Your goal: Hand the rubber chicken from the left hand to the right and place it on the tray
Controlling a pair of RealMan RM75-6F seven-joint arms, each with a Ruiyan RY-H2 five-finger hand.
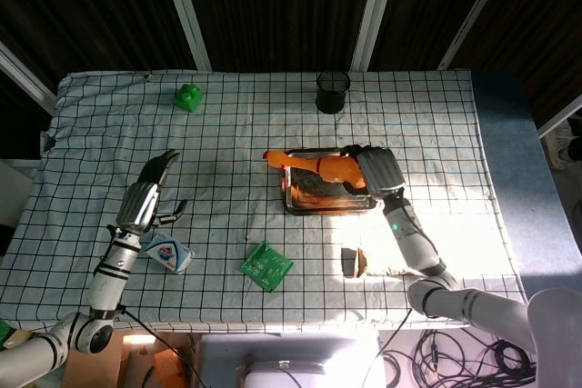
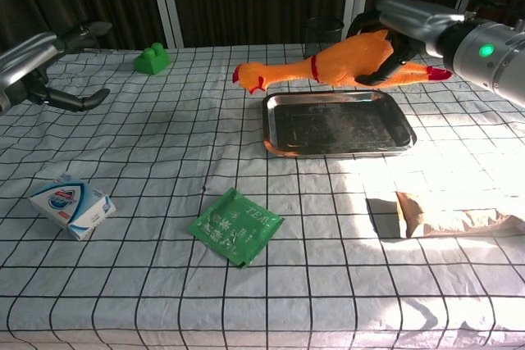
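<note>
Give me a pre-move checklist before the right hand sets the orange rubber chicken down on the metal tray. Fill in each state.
1. Right hand holds the orange rubber chicken by its body: ok.
2. Left hand has let go, fingers apart, well off to the side: ok.
3. Chicken hangs above the rectangular metal tray, not yet resting on it: ok.
4. Tray surface free of other things: ok.
5. Chicken's head within the tray's outline: not ok, it juts past the left rim.
6. Black mesh cup behind the tray stands apart from the chicken: ok in head view.
</note>
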